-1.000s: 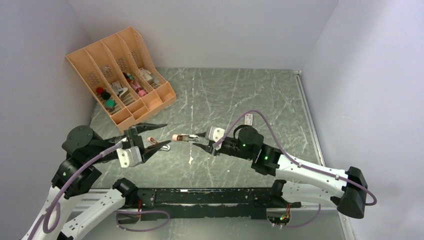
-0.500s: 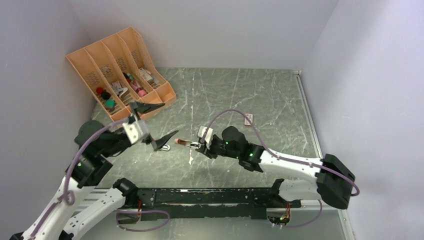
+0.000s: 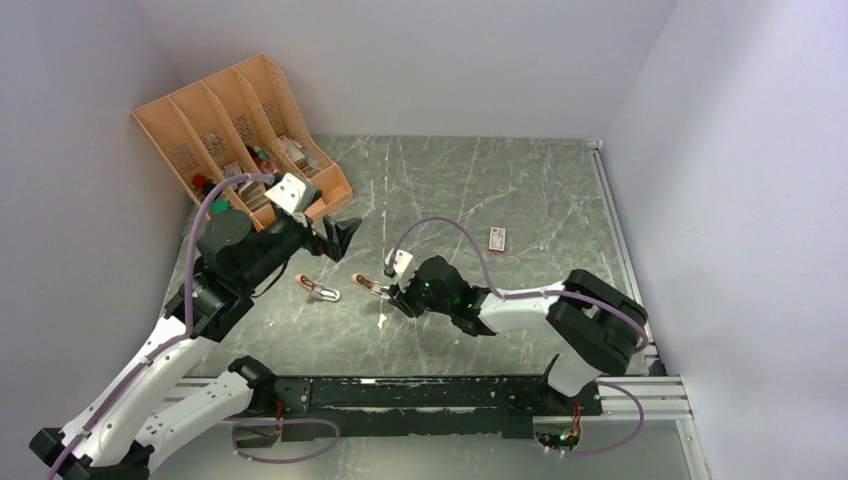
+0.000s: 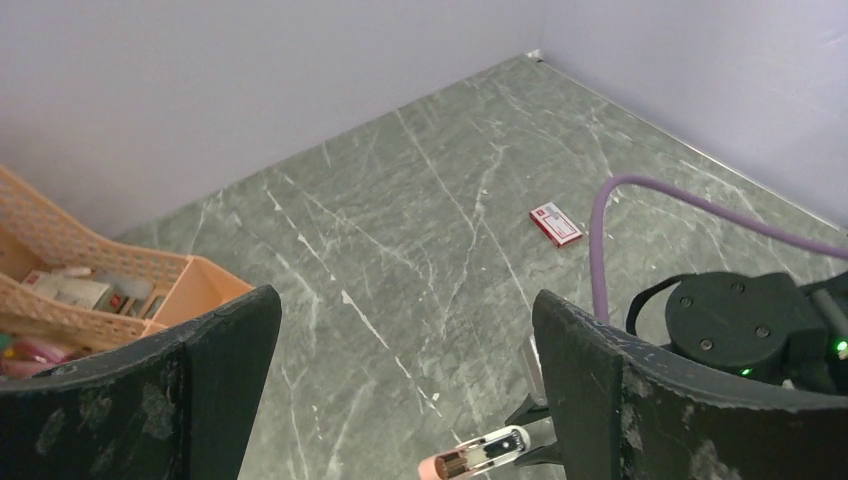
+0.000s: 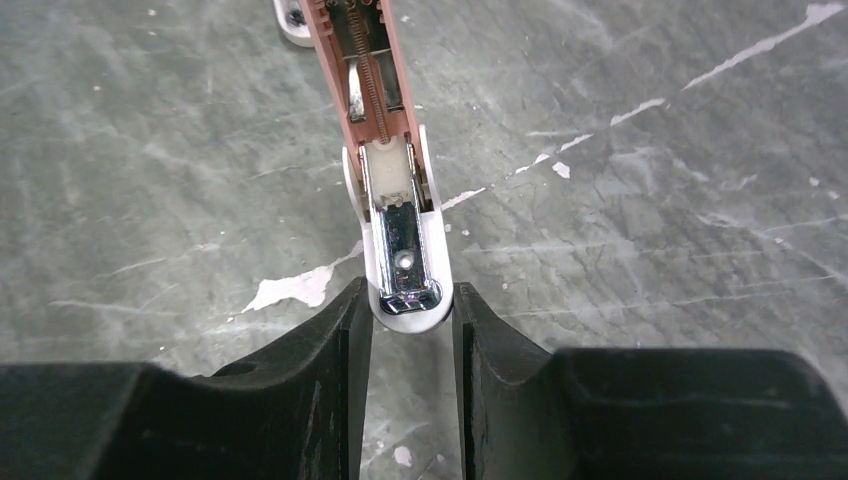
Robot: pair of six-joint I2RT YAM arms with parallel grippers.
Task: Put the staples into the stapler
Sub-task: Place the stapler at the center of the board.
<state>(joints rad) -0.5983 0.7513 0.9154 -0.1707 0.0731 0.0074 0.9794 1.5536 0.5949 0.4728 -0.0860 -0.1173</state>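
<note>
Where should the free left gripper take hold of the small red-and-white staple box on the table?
Across its two long sides, coming straight down from above. The staple box lies flat on the table with nothing touching it, so its narrow width suits the fingers. The left gripper is open; the right gripper holds the stapler.

Orange organizer (image 3: 215, 105), perhaps stationery-filled, on green table (image 3: 500, 180)

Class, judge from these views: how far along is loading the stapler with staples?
Done: the stapler is hinged open, spring channel exposed. In hand: the right tool clamps its white end. To do: the staple box sits apart on the table; the open left tool holds nothing.
</note>
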